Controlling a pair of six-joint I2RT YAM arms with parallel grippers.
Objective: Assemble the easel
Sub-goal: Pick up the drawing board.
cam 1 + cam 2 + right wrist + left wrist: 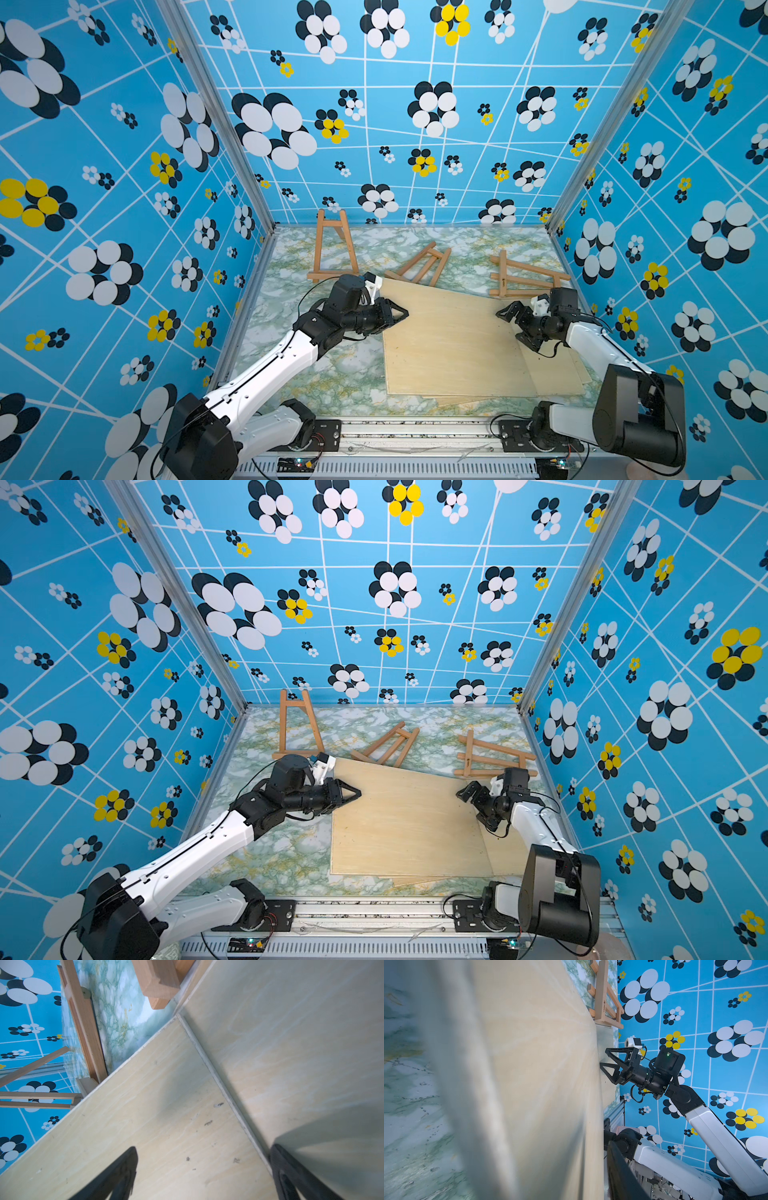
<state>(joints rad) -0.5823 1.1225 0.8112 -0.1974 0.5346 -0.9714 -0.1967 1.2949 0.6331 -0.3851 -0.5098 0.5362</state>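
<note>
Left gripper (pixel 404 316) perhaps on blurred board (pixel 449 353)

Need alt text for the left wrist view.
A pale plywood board fills the middle, blurred up close. By its far edge the black right gripper hangs with jaws open; beyond it a light wooden easel frame lies flat on the green marbled table.
</note>
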